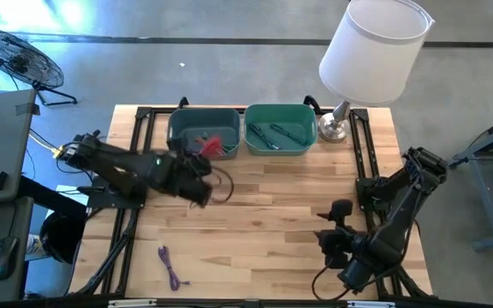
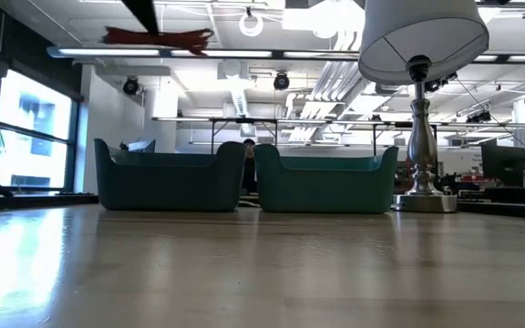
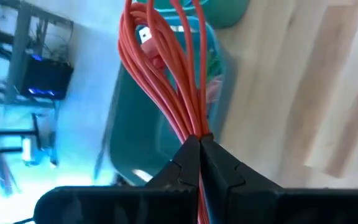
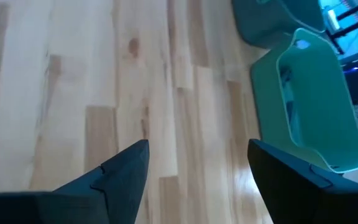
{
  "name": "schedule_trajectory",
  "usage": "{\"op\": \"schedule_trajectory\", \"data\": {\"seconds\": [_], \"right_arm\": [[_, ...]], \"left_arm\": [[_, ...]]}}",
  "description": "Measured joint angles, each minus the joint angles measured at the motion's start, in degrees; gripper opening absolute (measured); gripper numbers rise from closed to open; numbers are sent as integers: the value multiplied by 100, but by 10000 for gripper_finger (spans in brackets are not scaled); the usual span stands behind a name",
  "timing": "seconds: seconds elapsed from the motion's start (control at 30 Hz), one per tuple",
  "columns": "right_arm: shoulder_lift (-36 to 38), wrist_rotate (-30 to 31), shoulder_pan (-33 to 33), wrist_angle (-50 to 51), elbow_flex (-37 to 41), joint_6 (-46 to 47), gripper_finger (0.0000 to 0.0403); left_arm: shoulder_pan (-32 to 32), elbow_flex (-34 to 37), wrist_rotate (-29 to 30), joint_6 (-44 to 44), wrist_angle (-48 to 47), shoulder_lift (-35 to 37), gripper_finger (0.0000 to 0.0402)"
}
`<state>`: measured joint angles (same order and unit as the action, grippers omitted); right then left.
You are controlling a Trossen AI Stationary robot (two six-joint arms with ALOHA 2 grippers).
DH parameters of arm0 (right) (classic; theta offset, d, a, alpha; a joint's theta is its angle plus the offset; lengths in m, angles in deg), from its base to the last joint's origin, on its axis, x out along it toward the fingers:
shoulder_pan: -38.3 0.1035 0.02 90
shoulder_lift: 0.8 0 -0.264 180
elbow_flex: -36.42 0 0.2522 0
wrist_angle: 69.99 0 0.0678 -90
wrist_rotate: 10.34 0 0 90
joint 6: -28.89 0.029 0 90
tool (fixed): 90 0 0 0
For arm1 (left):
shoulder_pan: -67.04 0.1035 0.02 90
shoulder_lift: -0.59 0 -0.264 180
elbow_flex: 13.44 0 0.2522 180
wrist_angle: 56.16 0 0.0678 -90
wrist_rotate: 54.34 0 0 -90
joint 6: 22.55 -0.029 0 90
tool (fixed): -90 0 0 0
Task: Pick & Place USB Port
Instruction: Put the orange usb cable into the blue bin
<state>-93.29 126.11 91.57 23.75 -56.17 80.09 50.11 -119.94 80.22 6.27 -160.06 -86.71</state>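
My left gripper hangs over the near rim of the dark teal bin, shut on a bundled red USB cable. The red cable sticks out over that bin; in the low view the cable floats high above the table. A silver plug end shows among the strands. A purple cable lies flat on the table near its near edge. My right gripper is open above the bare wood at the table's right near corner. My left gripper pinches the red cable bundle between its two fingers, several strands together. The cable is lifted clear of the table, and its loops reach out beyond the fingertips over the dark teal bin.
A lighter green bin holding dark cables stands to the right of the dark teal one at the far edge. A lamp with a white shade and metal base stands at the far right. Bare wood fills the middle.
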Motion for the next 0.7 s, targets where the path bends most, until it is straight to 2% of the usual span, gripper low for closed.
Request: {"op": "schedule_trajectory", "data": {"seconds": [0.17, 0.4, 0.57, 0.7], "right_arm": [[0, 55, -223, -77, 0, 156, 265], [0, 12, -340, -154, 0, 590, 265], [0, 20, -336, -246, 0, 895, 265], [0, 55, -338, -322, 0, 1059, 265]], "left_arm": [[1116, -134, -141, -1686, 19, 66, 0], [2901, -131, -821, -3589, 440, 29, 0], [3792, -131, -1643, -4870, 1197, 12, 0], [4297, -131, -2190, -5398, 1557, -38, 0]]}}
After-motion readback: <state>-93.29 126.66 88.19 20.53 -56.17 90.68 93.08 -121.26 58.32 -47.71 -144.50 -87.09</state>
